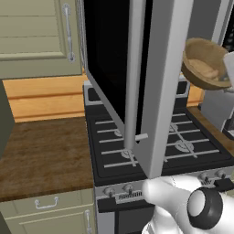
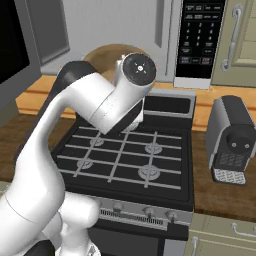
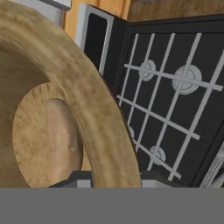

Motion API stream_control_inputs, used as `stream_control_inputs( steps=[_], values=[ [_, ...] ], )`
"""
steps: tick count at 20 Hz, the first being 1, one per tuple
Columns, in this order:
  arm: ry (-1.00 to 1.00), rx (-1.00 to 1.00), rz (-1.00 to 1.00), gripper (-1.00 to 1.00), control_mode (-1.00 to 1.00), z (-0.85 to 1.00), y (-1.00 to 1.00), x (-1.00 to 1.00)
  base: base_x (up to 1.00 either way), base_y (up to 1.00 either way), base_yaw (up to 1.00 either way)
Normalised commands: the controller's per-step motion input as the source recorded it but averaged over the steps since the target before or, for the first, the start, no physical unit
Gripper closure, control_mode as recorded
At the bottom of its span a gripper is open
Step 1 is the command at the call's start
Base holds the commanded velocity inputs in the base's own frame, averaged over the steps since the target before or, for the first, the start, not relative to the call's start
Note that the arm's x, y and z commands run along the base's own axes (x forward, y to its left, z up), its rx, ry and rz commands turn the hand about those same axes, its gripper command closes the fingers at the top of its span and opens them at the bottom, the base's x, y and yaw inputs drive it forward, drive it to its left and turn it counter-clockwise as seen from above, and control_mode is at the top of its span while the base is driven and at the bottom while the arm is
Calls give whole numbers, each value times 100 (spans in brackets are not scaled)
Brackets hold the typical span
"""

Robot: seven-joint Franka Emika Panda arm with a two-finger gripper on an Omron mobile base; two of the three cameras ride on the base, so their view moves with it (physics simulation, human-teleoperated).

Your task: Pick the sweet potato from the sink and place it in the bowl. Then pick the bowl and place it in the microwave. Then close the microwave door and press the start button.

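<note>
The tan bowl (image 1: 203, 55) hangs tilted in the air above the right back of the stove. The orange-brown sweet potato (image 1: 206, 71) lies inside it, and shows in the hand view as the sweet potato (image 3: 61, 140) on the bowl's floor. My gripper (image 3: 116, 179) is shut on the bowl's thick rim (image 3: 94, 109), one dark fingertip on each side. The microwave door (image 1: 109, 55) stands swung open toward me, black glass in a grey frame. The microwave's control panel (image 2: 197, 40) sits up on the right. The arm partly hides the bowl (image 2: 107, 52). The sink is out of view.
A black gas stove (image 2: 125, 160) with grey grates lies below the bowl. A dark coffee machine (image 2: 232, 140) stands on the counter to its right. Wooden counter (image 1: 41, 155) lies left of the stove, with cabinets (image 1: 36, 32) above it.
</note>
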Motion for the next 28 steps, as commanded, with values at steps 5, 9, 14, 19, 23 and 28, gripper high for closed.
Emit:
stream_control_inputs(
  steps=[5,9,14,19,23,28],
  values=[
    [1,0,7,100,-100,37,52,68,0,0,0],
    [0,0,1,100,-100,48,21,67,0,0,0],
    [3,0,0,100,-100,30,3,81,0,0,0],
    [5,0,0,100,-100,8,16,81,0,0,0],
    [8,0,0,100,-100,8,24,76,0,0,0],
    [5,0,0,100,-100,1,23,68,0,0,0]
  ],
)
